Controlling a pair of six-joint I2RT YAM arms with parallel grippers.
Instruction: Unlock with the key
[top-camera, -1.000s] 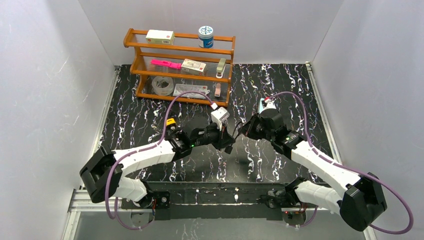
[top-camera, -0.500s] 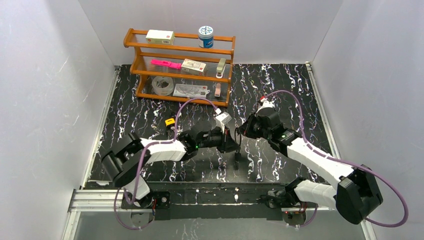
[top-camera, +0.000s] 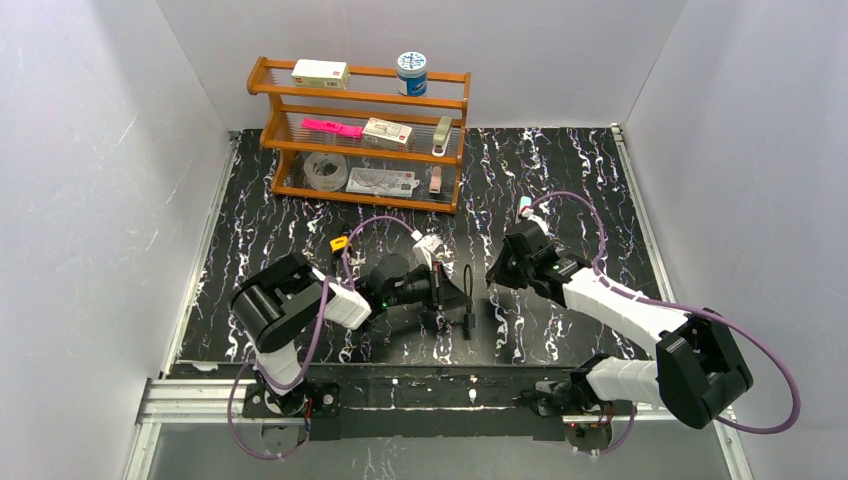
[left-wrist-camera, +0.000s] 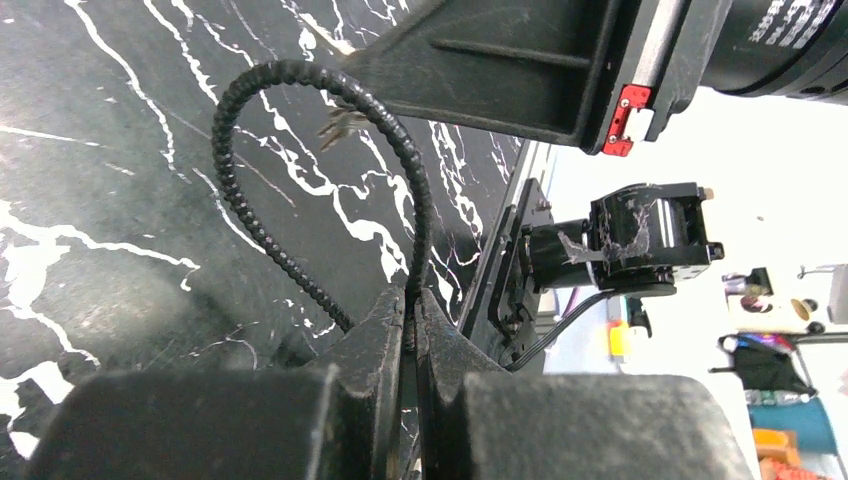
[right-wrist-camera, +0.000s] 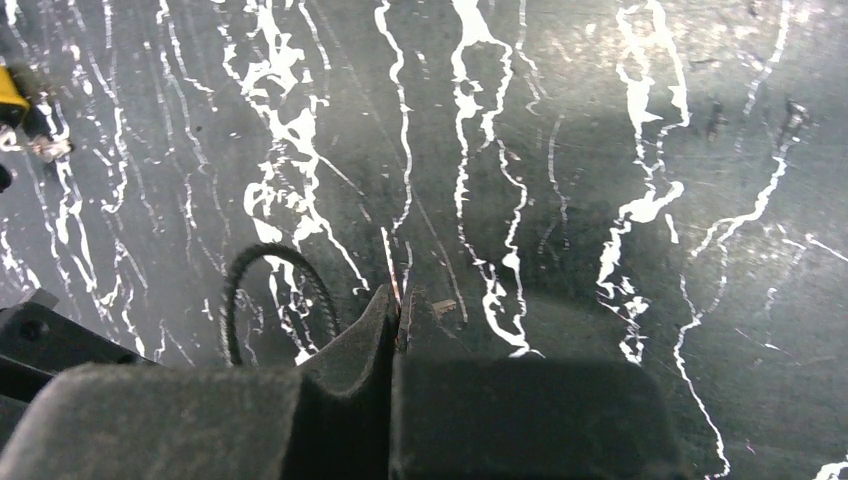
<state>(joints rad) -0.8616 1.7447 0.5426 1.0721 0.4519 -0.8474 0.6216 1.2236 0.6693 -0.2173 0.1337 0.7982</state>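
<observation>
Cannot see where the cable loop (left-wrist-camera: 220, 150) ends, hidden between the left gripper (left-wrist-camera: 410, 300) tips. Cannot tell what, if anything, the right gripper (right-wrist-camera: 395, 300) pinches: too small.

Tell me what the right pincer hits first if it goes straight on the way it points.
Probably the bare black table top. The right pincer, shut on a thin key, aims past the lock's cable loop, which sits just left of that line. Depth is hard to judge.
</observation>
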